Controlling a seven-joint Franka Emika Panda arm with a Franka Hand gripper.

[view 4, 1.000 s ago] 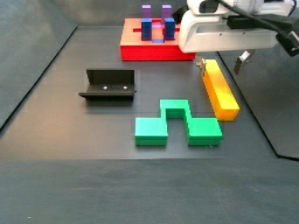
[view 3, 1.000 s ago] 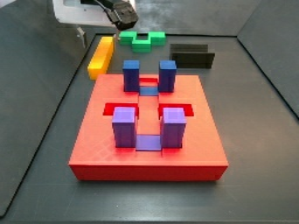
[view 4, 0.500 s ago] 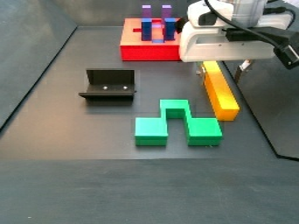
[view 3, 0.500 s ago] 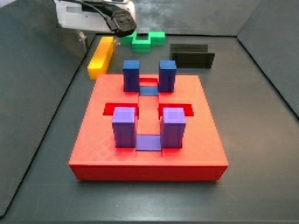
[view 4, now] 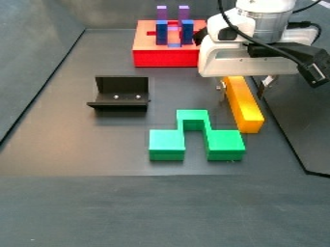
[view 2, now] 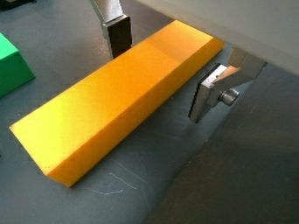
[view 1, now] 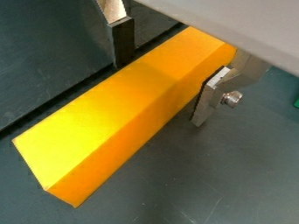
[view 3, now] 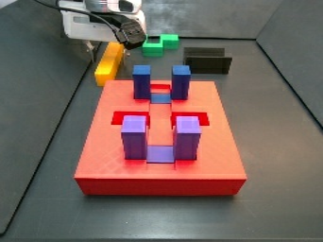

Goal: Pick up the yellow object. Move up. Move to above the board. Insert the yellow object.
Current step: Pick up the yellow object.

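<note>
The yellow object [view 1: 128, 122] is a long yellow-orange bar lying flat on the dark floor. It shows in both wrist views [view 2: 117, 105] and both side views [view 3: 109, 62] [view 4: 242, 106]. My gripper [view 1: 166, 68] [view 2: 163, 66] is open and low over one end of the bar, with one finger on each long side. A dark gap shows between one finger [view 1: 122, 39] and the bar. The other finger [view 1: 211, 94] stands close against it. The gripper [view 3: 109, 40] [view 4: 245, 81] is clear of the red board [view 3: 113, 163] [view 4: 161, 57], which carries blue and purple posts.
A green stepped block [view 4: 194, 137] [view 3: 159, 43] [view 2: 10, 66] lies on the floor beside the bar. The dark fixture [view 4: 119, 94] [view 3: 209, 61] stands beyond it. Grey walls ring the floor.
My gripper has come down over the bar's end, so its open fingers now straddle the bar. The bar, board and green block have not moved.
</note>
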